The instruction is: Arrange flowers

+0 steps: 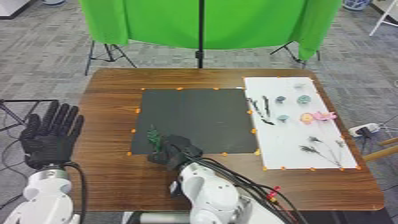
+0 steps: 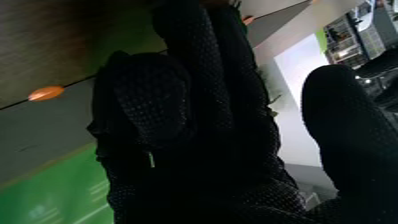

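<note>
I have the brown wooden worktop point(image 1: 111, 185) before me, with a green cloth point(image 1: 155, 22) hung beyond its far edge. A dark mat point(image 1: 191, 112) lies across the middle, and the long white sheet point(image 1: 280, 137) lies to its right. My left hand point(image 1: 49, 147) is just off the worktop's left side, wide open, fingers straight and spread, holding nothing. My right hand point(image 1: 184, 150) is over the near part of the mat, towards its left; it is partly closed, but whether it has hold of anything, I can't tell. A green sprig point(image 1: 154, 136) is right beside it, at the mat's near left.

On the sheet, grey feathery stems point(image 1: 327, 152) lie at the near end and dark twigs point(image 1: 266, 107) at the left. The pink flower point(image 1: 325, 116) is at the right, just beside a peach-coloured flower point(image 1: 306, 118). Farther off is a blue-green flower point(image 1: 303, 99). Small orange markers point(image 1: 179, 89) dot the edges of mat and sheet.
</note>
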Tool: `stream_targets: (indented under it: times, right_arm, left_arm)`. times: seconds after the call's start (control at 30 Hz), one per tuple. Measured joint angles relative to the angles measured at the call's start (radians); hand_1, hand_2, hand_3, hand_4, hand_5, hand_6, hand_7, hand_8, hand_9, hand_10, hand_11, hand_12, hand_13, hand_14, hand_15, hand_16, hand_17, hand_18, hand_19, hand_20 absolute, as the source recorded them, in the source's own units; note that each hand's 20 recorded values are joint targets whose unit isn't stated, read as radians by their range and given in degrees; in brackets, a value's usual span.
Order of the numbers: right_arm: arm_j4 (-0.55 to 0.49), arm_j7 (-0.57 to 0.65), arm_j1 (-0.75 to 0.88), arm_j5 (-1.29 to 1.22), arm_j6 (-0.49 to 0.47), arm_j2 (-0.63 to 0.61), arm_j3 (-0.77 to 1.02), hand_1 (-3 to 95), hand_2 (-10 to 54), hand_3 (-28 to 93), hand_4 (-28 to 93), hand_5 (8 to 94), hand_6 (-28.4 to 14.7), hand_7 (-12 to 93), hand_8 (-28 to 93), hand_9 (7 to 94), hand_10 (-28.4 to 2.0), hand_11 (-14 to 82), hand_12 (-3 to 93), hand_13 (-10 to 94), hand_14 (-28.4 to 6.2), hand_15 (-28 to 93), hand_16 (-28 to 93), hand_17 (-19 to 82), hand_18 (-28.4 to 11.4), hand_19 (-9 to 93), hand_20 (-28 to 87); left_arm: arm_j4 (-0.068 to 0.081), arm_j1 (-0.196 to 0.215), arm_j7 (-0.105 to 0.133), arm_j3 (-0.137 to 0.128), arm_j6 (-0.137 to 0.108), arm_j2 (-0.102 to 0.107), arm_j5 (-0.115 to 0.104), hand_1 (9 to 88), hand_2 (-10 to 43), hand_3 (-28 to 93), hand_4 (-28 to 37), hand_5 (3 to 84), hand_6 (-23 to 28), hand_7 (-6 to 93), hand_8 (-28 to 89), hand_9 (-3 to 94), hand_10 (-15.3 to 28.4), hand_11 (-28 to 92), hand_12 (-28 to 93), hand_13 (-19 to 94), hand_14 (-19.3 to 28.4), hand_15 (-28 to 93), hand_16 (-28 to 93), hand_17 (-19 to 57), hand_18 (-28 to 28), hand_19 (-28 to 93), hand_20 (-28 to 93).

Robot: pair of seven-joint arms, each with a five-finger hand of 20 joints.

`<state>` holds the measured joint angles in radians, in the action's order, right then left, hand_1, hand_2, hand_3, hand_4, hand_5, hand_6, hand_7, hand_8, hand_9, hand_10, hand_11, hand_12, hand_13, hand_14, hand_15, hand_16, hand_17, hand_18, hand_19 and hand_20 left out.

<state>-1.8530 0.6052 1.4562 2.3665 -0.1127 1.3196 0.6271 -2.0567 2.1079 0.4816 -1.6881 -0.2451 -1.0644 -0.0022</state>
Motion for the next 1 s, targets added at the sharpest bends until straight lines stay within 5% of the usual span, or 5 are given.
stream_targets:
  times: [0.4, 0.63, 0.87, 1.0]
  right_arm:
    - [0.028, 0.007, 0.002, -0.003, 0.014, 0.043, 0.003, 21.7, 7.9, 76, -19, 81.2, -6.0, 11, -13, 82.8, -20.9, 12.6, 17.9, 78, -14.2, 64, 29, 36, -28.4, 88, 19]
    - [0.002, 0.012, 0.01, -0.045, 0.023, 0.034, 0.036, 21.0, 7.8, 77, -19, 86.8, -5.3, 14, -11, 87.6, -19.9, 18.5, 20.0, 80, -13.9, 67, 29, 38, -28.4, 90, 19]
    - [-0.051, 0.009, 0.045, -0.045, 0.29, -0.032, 0.107, 26.4, -0.9, 79, -19, 87.6, -4.7, 15, -10, 87.7, -19.5, 20.9, 21.1, 80, -13.5, 68, 29, 39, -28.4, 91, 19]
    - [-0.116, 0.02, 0.08, -0.021, 0.343, -0.074, 0.214, 31.4, -8.8, 79, -20, 83.4, -4.8, 16, -10, 84.4, -19.0, 21.3, 20.9, 78, -13.0, 69, 30, 38, -28.4, 91, 18]
  left_arm:
    - [0.008, -0.019, -0.013, 0.012, 0.0, 0.005, 0.0, 25.7, 15.0, 77, -28.3, 48.6, 9.6, 7.7, -9, 43.1, 15.1, 18, 7, 33, 14.8, 27, -8, -5.3, 12.2, 34, 10]
    - [-0.005, 0.003, 0.001, -0.007, 0.002, -0.006, -0.001, 25.7, 15.0, 77, -28.3, 48.6, 9.6, 7.6, -9, 43.1, 15.1, 18, 7, 32, 14.8, 27, -8, -5.3, 12.2, 34, 10]
    - [-0.026, 0.054, 0.017, -0.044, 0.005, -0.03, -0.001, 25.6, 14.9, 78, -28.3, 48.6, 9.6, 7.5, -9, 43.1, 15.1, 18, 7, 32, 14.8, 27, -8, -5.3, 12.2, 34, 10]
    - [-0.033, 0.069, 0.022, -0.05, 0.008, -0.036, -0.001, 25.7, 14.9, 77, -28.3, 48.6, 9.6, 7.5, -9, 43.0, 15.1, 18, 7, 32, 14.8, 27, -8, -5.3, 12.3, 34, 10]
